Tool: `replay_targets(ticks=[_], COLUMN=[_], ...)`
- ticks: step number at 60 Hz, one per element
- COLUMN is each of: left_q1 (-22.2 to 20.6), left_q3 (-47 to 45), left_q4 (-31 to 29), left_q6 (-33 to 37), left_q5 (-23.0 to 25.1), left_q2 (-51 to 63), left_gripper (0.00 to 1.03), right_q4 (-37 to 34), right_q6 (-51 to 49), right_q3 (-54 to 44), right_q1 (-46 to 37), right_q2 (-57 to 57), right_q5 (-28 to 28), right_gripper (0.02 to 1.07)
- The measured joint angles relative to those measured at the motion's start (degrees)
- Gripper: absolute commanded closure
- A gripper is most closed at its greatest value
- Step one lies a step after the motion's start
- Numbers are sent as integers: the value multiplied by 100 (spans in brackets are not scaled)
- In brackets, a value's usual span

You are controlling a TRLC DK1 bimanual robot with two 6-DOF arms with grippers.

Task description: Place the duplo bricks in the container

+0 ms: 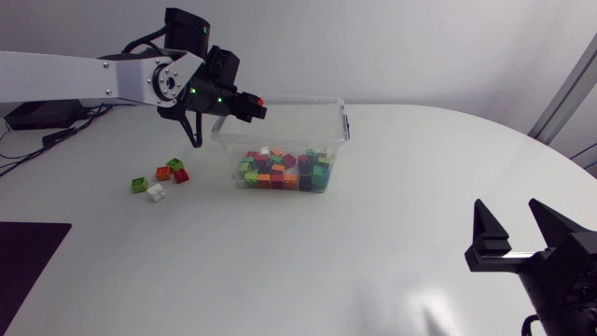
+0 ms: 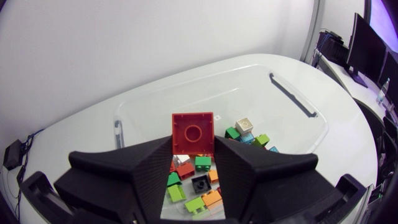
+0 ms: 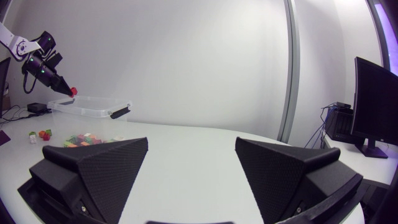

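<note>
Left hand (image 2: 193, 147) pinching red brick (image 2: 193, 132), corners hidden

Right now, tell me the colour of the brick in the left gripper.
Red; the brick shows best in the left wrist view.

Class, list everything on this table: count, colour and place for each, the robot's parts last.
table: one, white, under everything.
container: one, clear with black handles, far middle of the table.
bricks inside: many, mixed colours, on the container's floor.
loose bricks: five, two green, one orange, one red, one white, left of the container.
red brick: one, held above the container.
left hand: one, black, shut on the red brick.
right hand: one, black, open, near right of the table.
</note>
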Motion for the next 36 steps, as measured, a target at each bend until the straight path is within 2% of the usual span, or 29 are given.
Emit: replay_targets(ticks=[1, 2, 5, 7, 8, 9, 24, 31, 36], left_q1=[0, 0, 0, 0, 0, 0, 109, 483, 953], left_q3=[76, 111, 269, 389, 422, 452, 616, 577, 496], left_q4=[-79, -105, -256, -361, -396, -435, -1069, -1405, -1561], left_q6=[0, 0, 2, 2, 4, 9, 289, 623, 922], left_q5=[-24, -50, -101, -118, -125, -136, -144, -142, -4], left_q2=[79, 125, 306, 442, 481, 516, 503, -35, -684], left_gripper=[54, 45, 27, 21, 9, 5, 5, 5, 5], right_q4=[-2, 0, 0, 0, 0, 0, 0, 0, -2], right_q6=[0, 0, 0, 0, 0, 0, -4, -4, -4], right_q3=[0, 0, 0, 0, 0, 0, 0, 0, 0], right_q1=[0, 0, 0, 0, 0, 0, 0, 0, 0], right_q2=[0, 0, 0, 0, 0, 0, 0, 0, 0], right_q5=[0, 0, 0, 0, 0, 0, 0, 0, 0], right_gripper=[6, 6, 6, 6, 6, 6, 6, 6, 6])
